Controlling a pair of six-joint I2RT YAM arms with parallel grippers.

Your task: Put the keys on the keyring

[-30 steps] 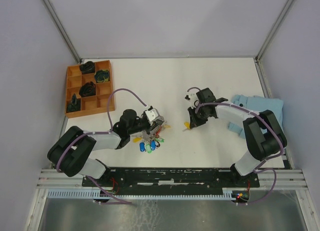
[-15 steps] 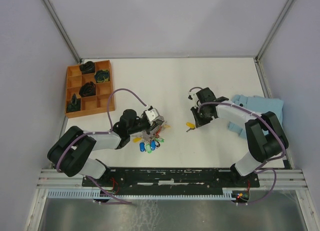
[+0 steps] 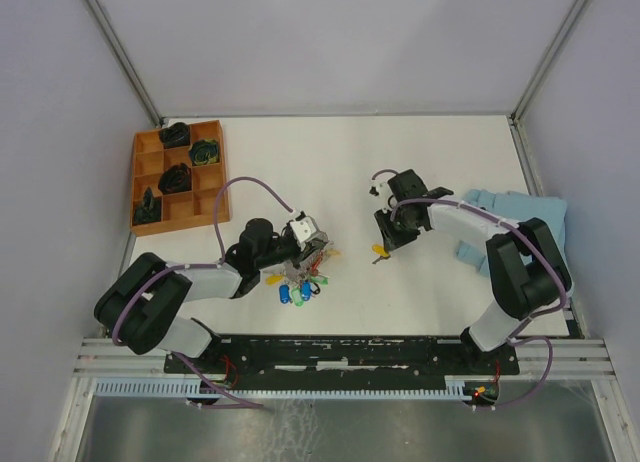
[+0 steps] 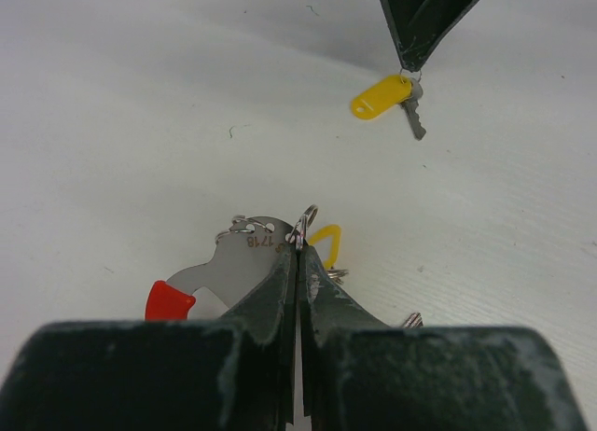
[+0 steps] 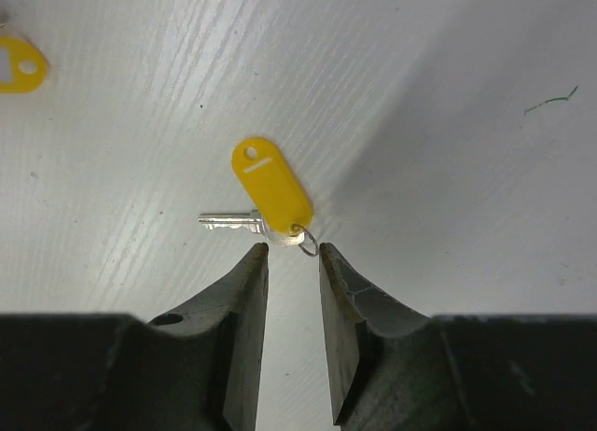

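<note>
The left fingers [image 4: 287, 268] are clamped together on a small split ring of the keyring [image 3: 303, 267]. Its cluster of blue-, green- and yellow-tagged keys [image 3: 296, 292] lies toward 7 o'clock on the white worktop [image 3: 350, 162]. At 3 o'clock from that cluster a loose yellow-tagged key [image 5: 272, 196] lies flat, with the right fingers [image 5: 252, 268] standing apart just short of its wire loop and gripping nothing. An orange compartment tray [image 3: 207, 204] sits at 10 o'clock, and a light-blue cloth [image 3: 510, 217] lies at the 3 o'clock edge.

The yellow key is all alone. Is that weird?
A bit: the yellow key lies loose on the table, apart from the keyring pinched by the left gripper. The right gripper stands open over it.
</note>
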